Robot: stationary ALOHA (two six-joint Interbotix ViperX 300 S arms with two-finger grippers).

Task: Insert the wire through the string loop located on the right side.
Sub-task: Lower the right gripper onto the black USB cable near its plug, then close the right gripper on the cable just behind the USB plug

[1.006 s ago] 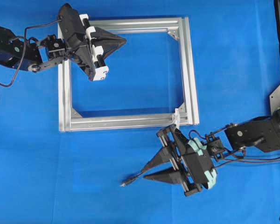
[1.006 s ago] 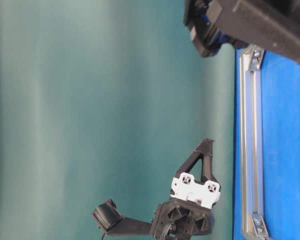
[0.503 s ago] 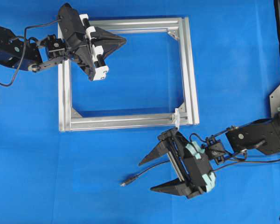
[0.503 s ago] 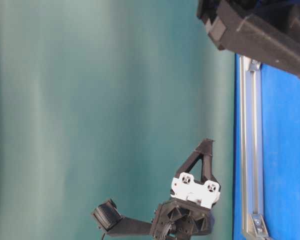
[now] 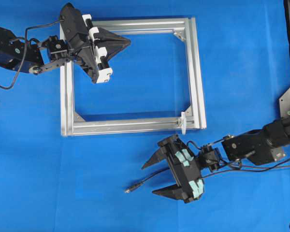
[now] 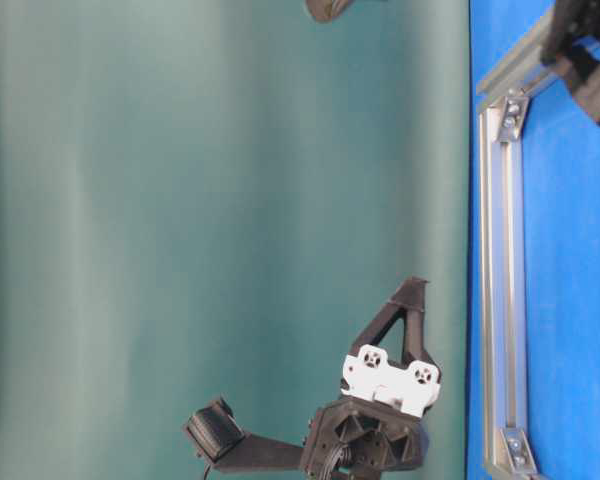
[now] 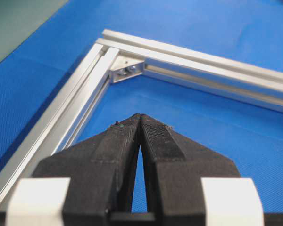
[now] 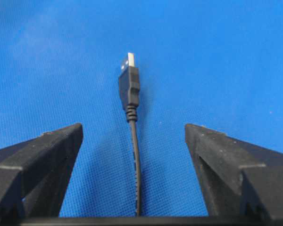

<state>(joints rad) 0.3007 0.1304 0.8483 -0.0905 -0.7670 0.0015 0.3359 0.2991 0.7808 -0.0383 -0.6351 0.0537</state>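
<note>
The right gripper [image 5: 152,178] gapes wide astride the wire [image 5: 146,180] near the frame [image 5: 195,72], while the left gripper [image 5: 128,42] is closed on nothing.

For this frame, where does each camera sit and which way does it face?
Overhead: above the table, looking down on the silver frame, both claws, wire, string loop.
Table-level: at the table's edge, sideways; left claw.
Left wrist: behind the shut left claw, facing a frame corner.
Right wrist: between the open right claw's fingers, facing the wire's plug, shared with overhead.
</note>
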